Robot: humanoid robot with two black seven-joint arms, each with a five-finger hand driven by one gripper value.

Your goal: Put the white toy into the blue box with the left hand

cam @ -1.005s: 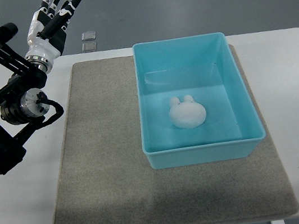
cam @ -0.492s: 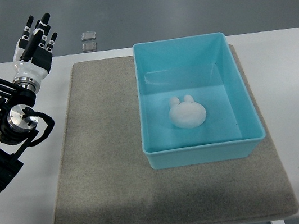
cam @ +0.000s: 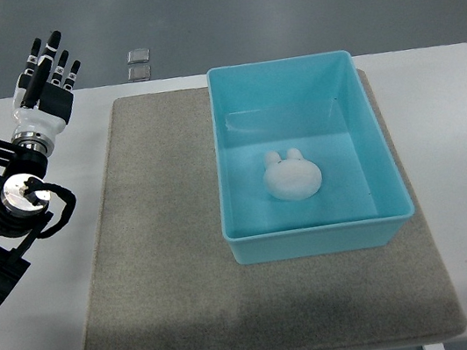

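So the left hand (cam: 42,76) is over at the far left corner of the worktop (cam: 465,120), fingers stretched out straight and fanned a bit, holding nothing at all. Its arm (cam: 7,202) comes in along the left edge, all black brackets plus a round metal joint. The right hand isn't anywhere in the shot.

Next out from the hand is a grey mat (cam: 168,265) covering most of the middle of the worktop, and the blue box (cam: 319,239) sits on the right half of that mat, well apart from the hand.

The white toy (cam: 291,176) is already in the box, lying flat on the bottom roughly in the middle, a bit toward the near wall. It's a rounded blob with two little ear bumps pointing to the far side, bunny-ish.

My guess on handling: it looks light, probably soft or squishy, with a matte surface, so not very slippery and not something you'd break. If it ever needed picking up again, I'd pinch it across the fat round body from both sides, not by the ears, since they're small nubs. The walls of the box are tall, so coming straight down from above seems the only clean way in.

Writing or logos: I can't spot any on the toy, box or mat. There are two small grey squares (cam: 138,63) past the far edge of the worktop, too small to read.
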